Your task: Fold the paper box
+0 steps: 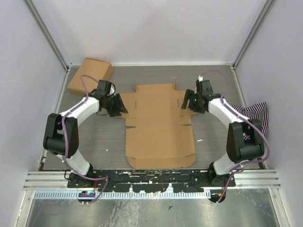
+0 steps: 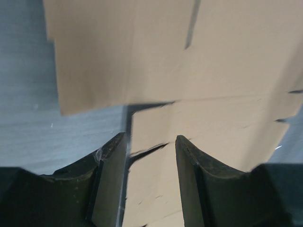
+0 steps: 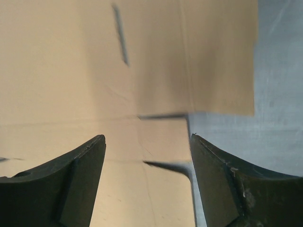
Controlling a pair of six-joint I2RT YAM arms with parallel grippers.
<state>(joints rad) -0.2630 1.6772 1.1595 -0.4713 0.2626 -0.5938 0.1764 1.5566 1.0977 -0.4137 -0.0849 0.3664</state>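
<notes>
Grey wood-grain tabletop [image 1: 102, 142], boxed in by pale walls, carries everything I am working with. My task piece, the plain brown die-cut cardboard sheet for the paper box [image 1: 158, 127], lies flat and unfolded in the middle of the tabletop. It runs from just short of the near edge toward the far edge, with its side flaps spread left and right.

I judge it light, stiff across the panels and willing to bend only along its creases. Its thin edges may crush if pinched hard, and the smooth face could slide. The best hold, I think, is the free edge of a side flap.

My left tool [image 2: 151, 141] hovers at the left flaps, jaws moderately apart, gripping nothing. My right tool [image 3: 147, 139] is at the right flaps, jaws wide, also empty.

A smaller closed brown cardboard box [image 1: 90, 74] rests at the far left corner, and a striped cloth [image 1: 255, 113] lies by the right edge. I can read no print, label or brand anywhere.
</notes>
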